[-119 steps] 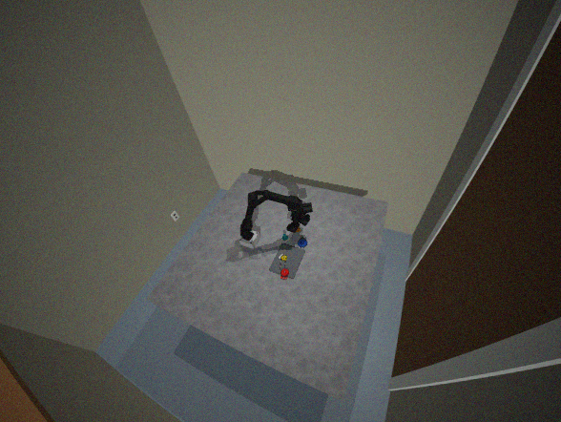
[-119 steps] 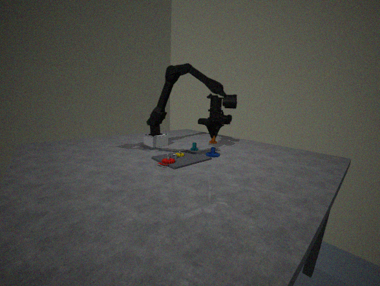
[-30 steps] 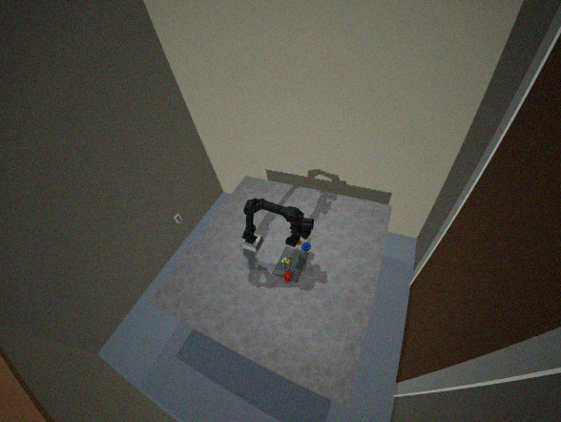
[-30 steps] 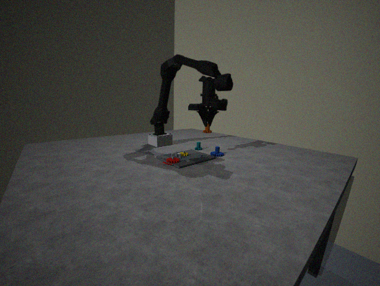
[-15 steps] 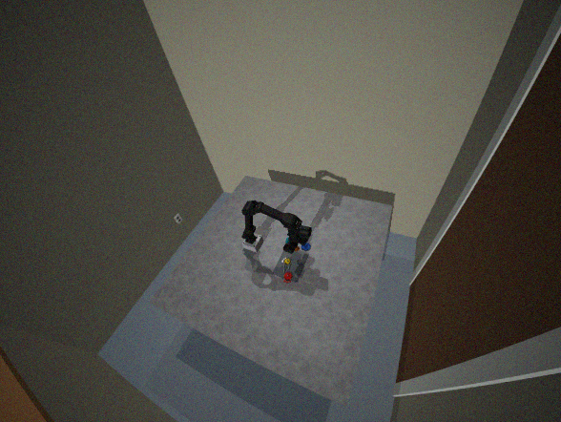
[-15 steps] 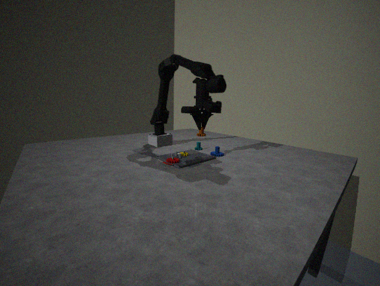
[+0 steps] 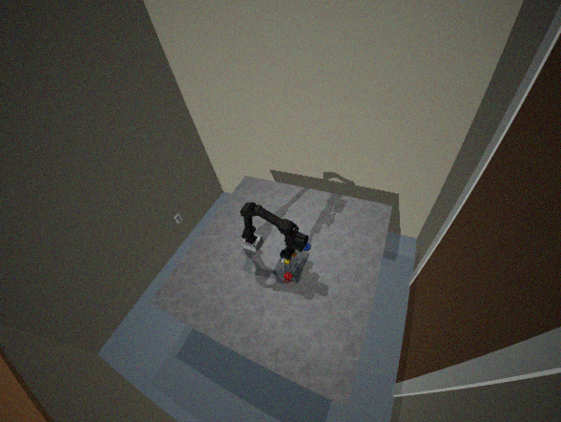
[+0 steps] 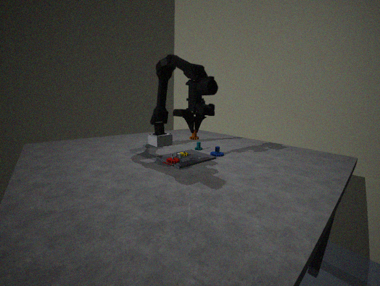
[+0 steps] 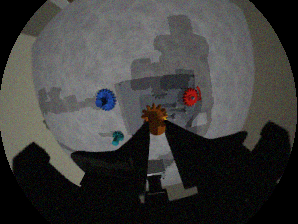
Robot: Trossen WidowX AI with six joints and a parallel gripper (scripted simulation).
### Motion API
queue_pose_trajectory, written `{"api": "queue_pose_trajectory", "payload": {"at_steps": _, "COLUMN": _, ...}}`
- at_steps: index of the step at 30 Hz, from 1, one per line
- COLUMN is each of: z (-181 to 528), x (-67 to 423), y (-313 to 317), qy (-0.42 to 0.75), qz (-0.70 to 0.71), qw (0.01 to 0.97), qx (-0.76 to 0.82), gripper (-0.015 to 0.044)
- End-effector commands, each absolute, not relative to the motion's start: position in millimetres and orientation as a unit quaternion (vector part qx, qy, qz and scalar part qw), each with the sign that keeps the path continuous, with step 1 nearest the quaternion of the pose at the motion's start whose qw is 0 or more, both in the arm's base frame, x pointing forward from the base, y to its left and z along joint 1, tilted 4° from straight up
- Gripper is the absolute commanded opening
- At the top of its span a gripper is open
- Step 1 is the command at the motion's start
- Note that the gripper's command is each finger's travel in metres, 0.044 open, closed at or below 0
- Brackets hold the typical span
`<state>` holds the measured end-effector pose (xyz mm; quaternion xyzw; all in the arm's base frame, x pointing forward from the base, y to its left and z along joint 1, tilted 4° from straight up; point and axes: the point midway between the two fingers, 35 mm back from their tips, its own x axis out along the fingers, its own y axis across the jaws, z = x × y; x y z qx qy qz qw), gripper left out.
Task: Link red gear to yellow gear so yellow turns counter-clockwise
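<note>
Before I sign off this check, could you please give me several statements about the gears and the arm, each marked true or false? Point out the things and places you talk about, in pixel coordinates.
1. The pincer (image 8: 194,131) (image 9: 156,123) holds the orange gear (image 8: 194,136) (image 9: 154,116). True.
2. The blue gear (image 7: 307,246) (image 8: 217,153) (image 9: 105,100) sits on a peg. False: it stands on the table (image 7: 267,325) (image 8: 161,210) (image 9: 90,60), beside the board (image 8: 197,157) (image 9: 131,95).
3. The red gear (image 7: 287,277) (image 8: 172,160) (image 9: 188,98) is on the board. True.
4. The teal gear (image 8: 198,147) (image 9: 117,137) lies against the red gear. False: it stands apart, off the board.
</note>
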<state>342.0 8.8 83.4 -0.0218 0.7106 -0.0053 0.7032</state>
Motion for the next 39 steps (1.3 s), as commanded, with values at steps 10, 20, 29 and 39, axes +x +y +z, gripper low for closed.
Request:
{"api": "queue_pose_trajectory", "payload": {"at_steps": 10, "z": 75.5, "x": 337.1, "y": -24.5, "qy": 0.71, "qz": -0.006, "qw": 0.703, "qx": -0.026, "gripper": 0.0}}
{"api": "queue_pose_trajectory", "payload": {"at_steps": 20, "z": 68.9, "x": 330.9, "y": -49.7, "qy": 0.711, "qz": -0.007, "qw": 0.702, "qx": -0.027, "gripper": 0.0}}
{"api": "queue_pose_trajectory", "payload": {"at_steps": 29, "z": 62.9, "x": 323.5, "y": -71.7, "qy": 0.712, "qz": -0.008, "qw": 0.702, "qx": -0.028, "gripper": 0.0}}
{"api": "queue_pose_trajectory", "payload": {"at_steps": 39, "z": 58.2, "x": 316.2, "y": -89.4, "qy": 0.713, "qz": -0.009, "qw": 0.701, "qx": -0.029, "gripper": 0.0}}
